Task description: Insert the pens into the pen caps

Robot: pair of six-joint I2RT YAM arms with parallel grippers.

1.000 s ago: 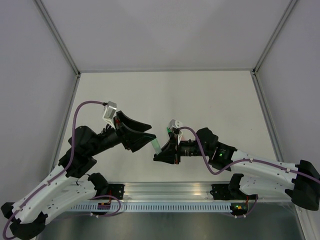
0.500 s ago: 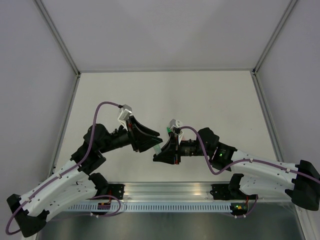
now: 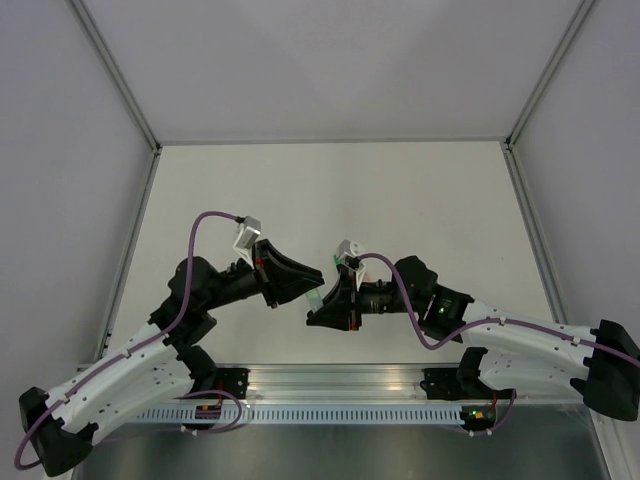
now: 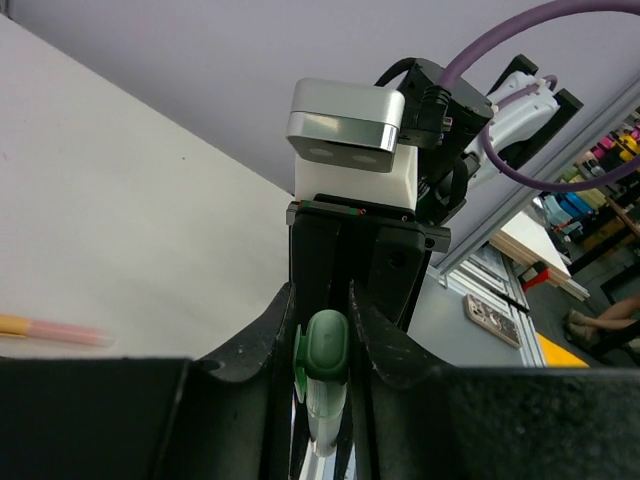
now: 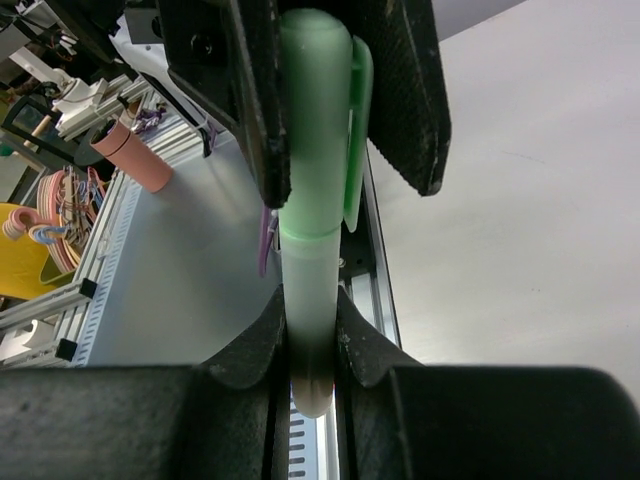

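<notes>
A translucent pale green pen (image 5: 308,285) is held above the table between the two arms. My right gripper (image 5: 310,320) is shut on its barrel. A green pen cap (image 5: 315,120) sits over the pen's far end. My left gripper (image 4: 322,322) is shut on that pen cap (image 4: 326,345), with one finger (image 5: 255,90) on each side of it. From above, the two grippers meet nose to nose, the left gripper (image 3: 306,284) and right gripper (image 3: 320,305) with the pen (image 3: 313,296) between them. A pale orange-pink pen (image 4: 50,330) lies on the table.
The right arm's wrist camera (image 4: 350,130) faces my left gripper at close range. An aluminium rail (image 3: 340,385) runs along the table's near edge between the arm bases. Grey walls and frame posts (image 3: 120,80) close in the white table (image 3: 330,190).
My left arm has swung right toward the right gripper, and its jaws have narrowed onto the green pen cap. The right arm and the pen have stayed still.
</notes>
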